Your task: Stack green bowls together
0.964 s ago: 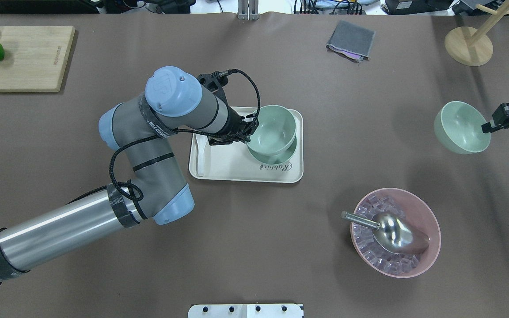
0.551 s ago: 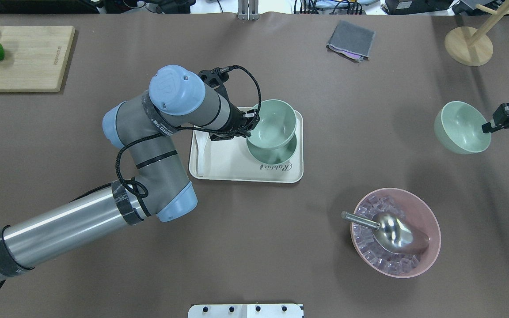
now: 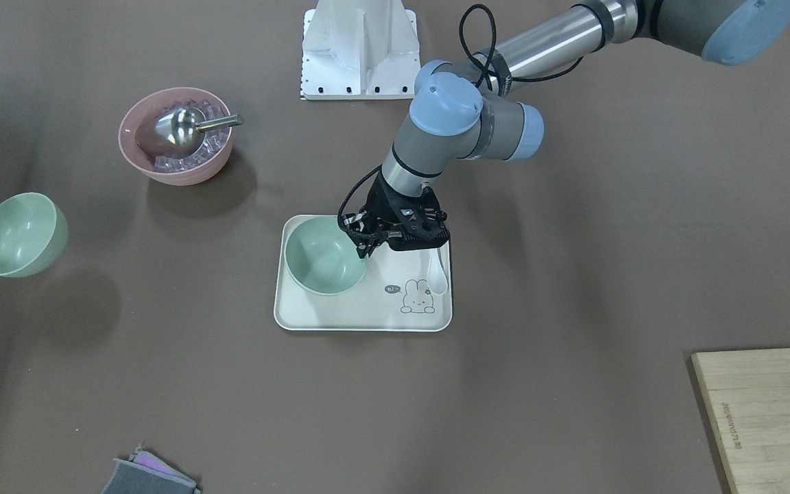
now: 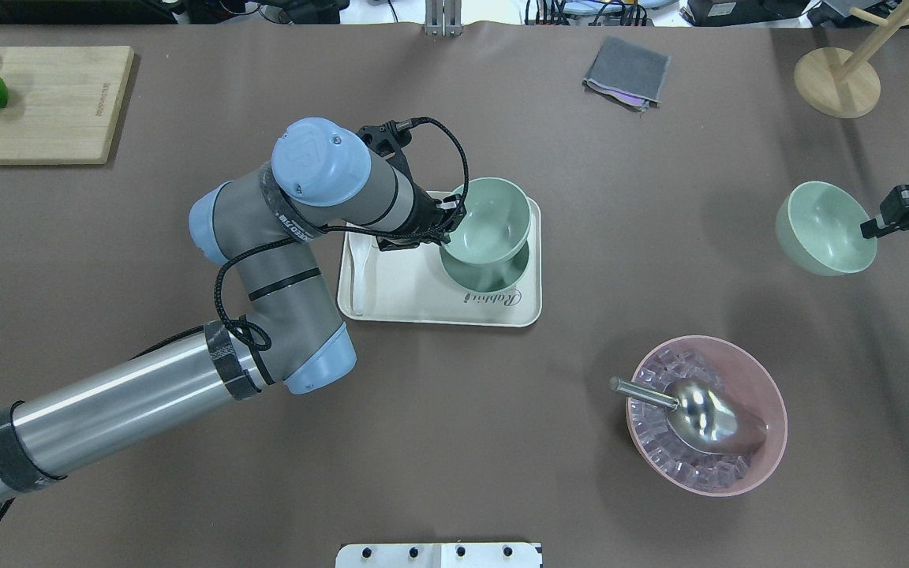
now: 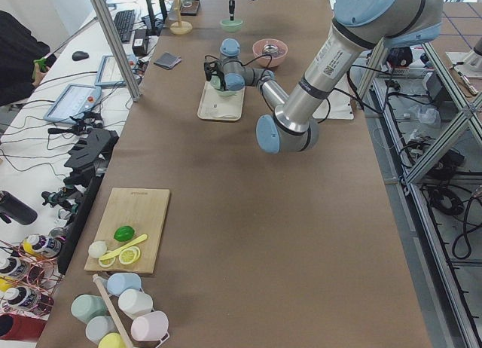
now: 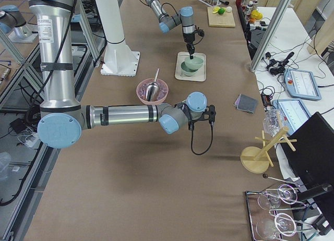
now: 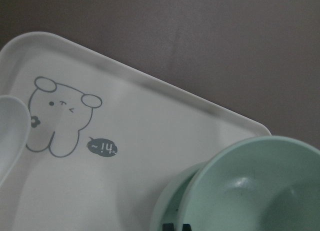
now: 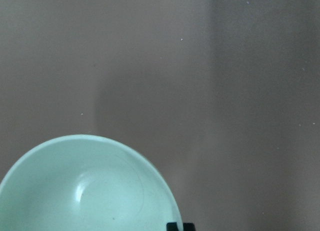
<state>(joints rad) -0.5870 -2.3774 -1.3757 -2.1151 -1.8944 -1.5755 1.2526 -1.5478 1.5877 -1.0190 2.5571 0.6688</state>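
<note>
Near the frame's middle, the left claw pinches the rim of the first green bowl, just over the second green bowl on the tray, so I think down is the way, while at the right edge the right claw pinches the third green bowl.

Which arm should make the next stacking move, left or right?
Left. The left end effector holds a pale mint-green bowl just above the matching bowl on the cream tray; the right end effector holds its green bowl far off.
</note>
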